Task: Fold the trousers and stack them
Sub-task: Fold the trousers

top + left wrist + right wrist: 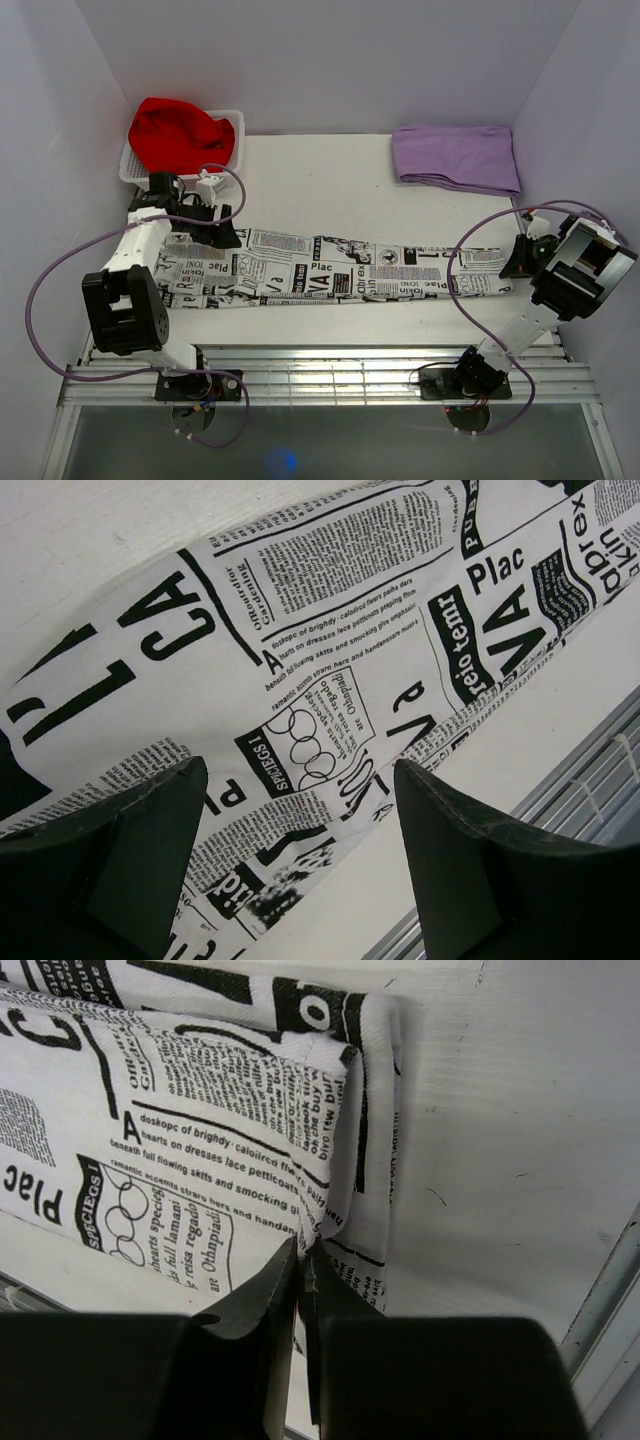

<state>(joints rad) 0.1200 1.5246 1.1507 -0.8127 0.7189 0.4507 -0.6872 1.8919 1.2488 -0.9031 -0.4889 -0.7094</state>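
— Right gripper (303, 1260): jaws pinched to a slit on the hem corner of the trousers (340, 270), right end. White sliver of cloth sits in the slit.
— And left?
— Left gripper (297, 780) spread wide over the left end, printed cloth showing in the gap. Touching or not, can't tell from the wrist view.
— Where's the garment lying?
— Flat on the table (320, 190), one long narrow strip running left to right, closer to the near edge than the far. Layers doubled at the right hem.
— Anything else around?
— Red cloth (180, 130) heaped in a white basket (238, 122), far left corner. Lilac cloth (455, 158) folded, far right. Both apart from the strip. Metal slats (330, 375) along the near edge, nearer than the strip.
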